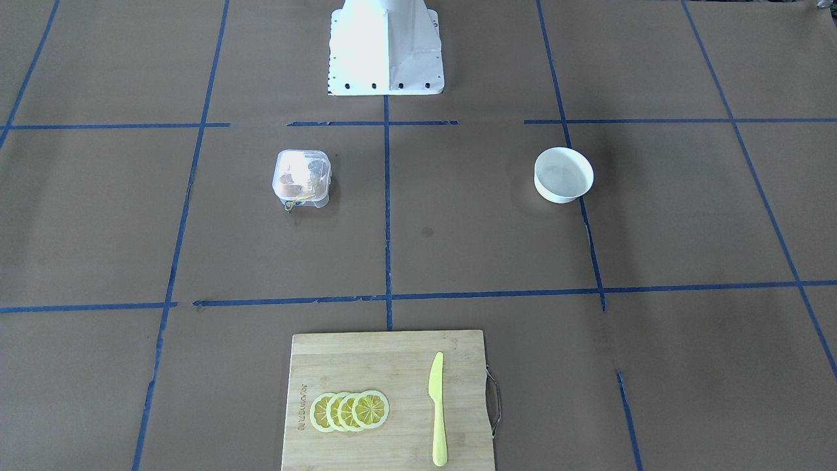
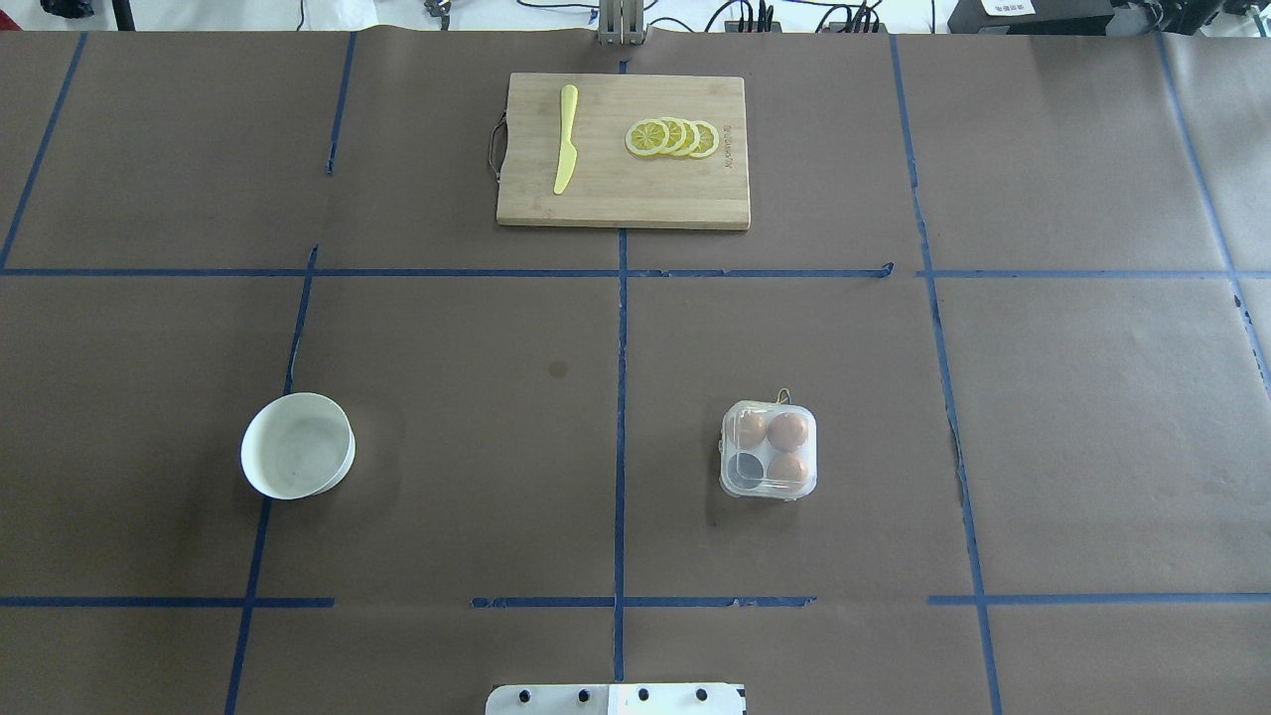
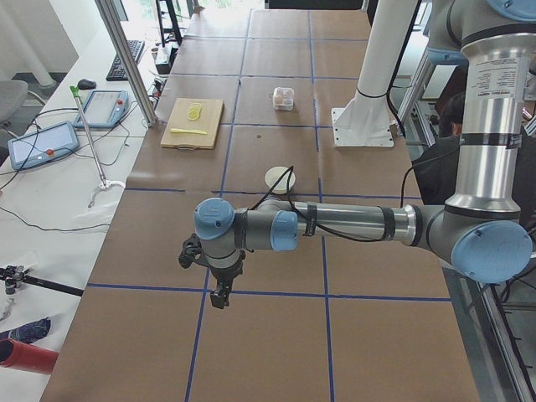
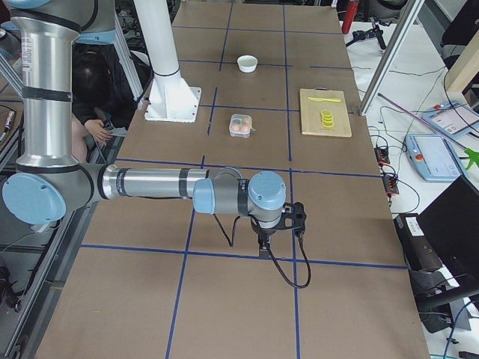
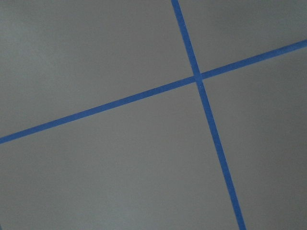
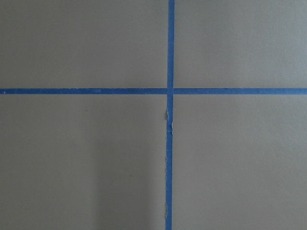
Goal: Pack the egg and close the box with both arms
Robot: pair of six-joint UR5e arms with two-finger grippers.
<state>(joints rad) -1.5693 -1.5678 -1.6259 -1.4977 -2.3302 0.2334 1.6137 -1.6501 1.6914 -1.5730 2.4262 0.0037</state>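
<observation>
The clear box (image 2: 769, 450) stands on the robot's right half of the table, its lid down over the cups and a yellow string (image 1: 295, 201) at its edge. Three orange-brown eggs sit inside; one egg (image 2: 787, 431) is at the far right cup, and one cup shows no egg. The box also shows in the front view (image 1: 301, 178). Both arms are far from it, at the table's ends. The left gripper (image 3: 219, 296) and the right gripper (image 4: 264, 238) hang over bare paper; I cannot tell whether they are open or shut. The wrist views show only paper and blue tape.
A white bowl (image 2: 298, 445) with nothing visible in it stands on the robot's left half. A wooden cutting board (image 2: 695, 204) at the far edge carries a yellow knife (image 2: 565, 139) and lemon slices (image 2: 672, 138). The white robot base (image 1: 386, 49) is at the near edge.
</observation>
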